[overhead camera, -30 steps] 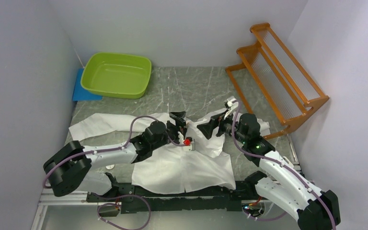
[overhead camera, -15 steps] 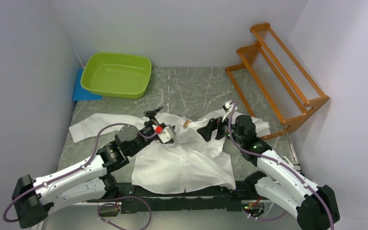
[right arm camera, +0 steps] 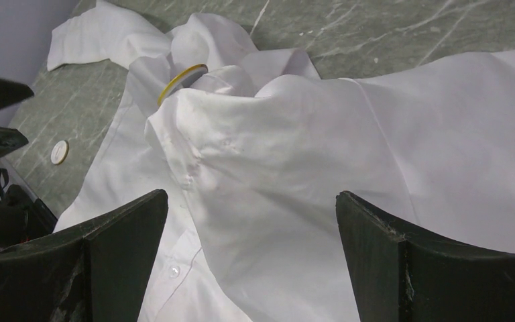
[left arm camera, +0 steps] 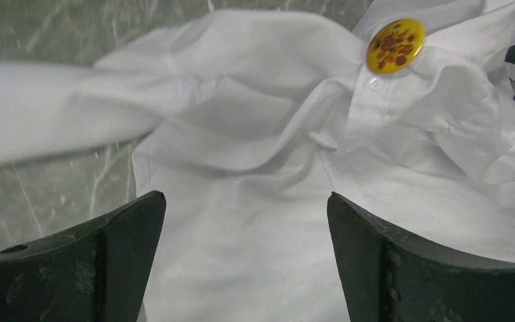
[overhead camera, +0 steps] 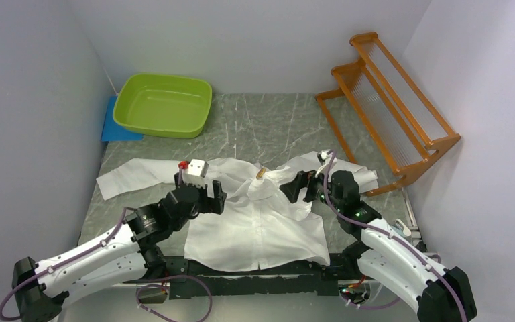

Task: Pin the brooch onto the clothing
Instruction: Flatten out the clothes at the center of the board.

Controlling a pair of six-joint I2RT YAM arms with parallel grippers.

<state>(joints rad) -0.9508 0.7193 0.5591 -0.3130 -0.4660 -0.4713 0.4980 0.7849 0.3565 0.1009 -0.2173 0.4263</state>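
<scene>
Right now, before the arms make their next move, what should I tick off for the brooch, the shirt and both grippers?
1. The brooch rests on the shirt: ok, the yellow disc sits on the white fabric.
2. The pin is fastened through the fabric: cannot tell, its back is hidden.
3. The left gripper is free: ok, open, empty and apart from the brooch.
4. The right gripper is free: ok, open, with nothing between its fingers.
5. The shirt lies flat: not ok, it is bunched and creased around the brooch.
</scene>
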